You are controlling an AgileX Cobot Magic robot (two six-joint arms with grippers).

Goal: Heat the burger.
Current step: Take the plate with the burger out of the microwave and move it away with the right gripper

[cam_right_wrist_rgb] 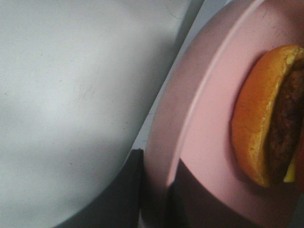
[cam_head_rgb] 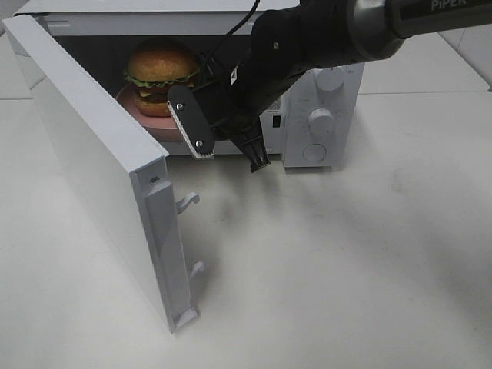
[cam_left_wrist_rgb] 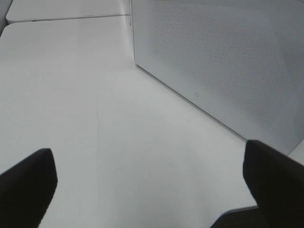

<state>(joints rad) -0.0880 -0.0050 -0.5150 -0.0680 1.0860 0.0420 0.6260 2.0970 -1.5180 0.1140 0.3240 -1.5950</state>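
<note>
The burger [cam_head_rgb: 161, 73], with a golden-brown bun, green lettuce and a dark patty, sits on a round pink plate [cam_head_rgb: 131, 98] inside the open microwave [cam_head_rgb: 327, 100]. The right wrist view shows the burger [cam_right_wrist_rgb: 266, 118] from the side on the pink plate [cam_right_wrist_rgb: 209, 123]. My right gripper [cam_head_rgb: 231, 157] is at the oven's mouth, and its dark fingers [cam_right_wrist_rgb: 121, 194] close over the plate's rim, one on each side. My left gripper [cam_left_wrist_rgb: 152, 185] is open over bare table, holding nothing. It is out of sight in the exterior high view.
The microwave door [cam_head_rgb: 100, 169] stands swung wide toward the front left, with two latch hooks [cam_head_rgb: 188, 201] on its edge. Its perforated outer face [cam_left_wrist_rgb: 228, 71] is close to my left gripper. Control knobs [cam_head_rgb: 321, 119] are on the oven's right side. White table [cam_head_rgb: 346, 261] lies in front.
</note>
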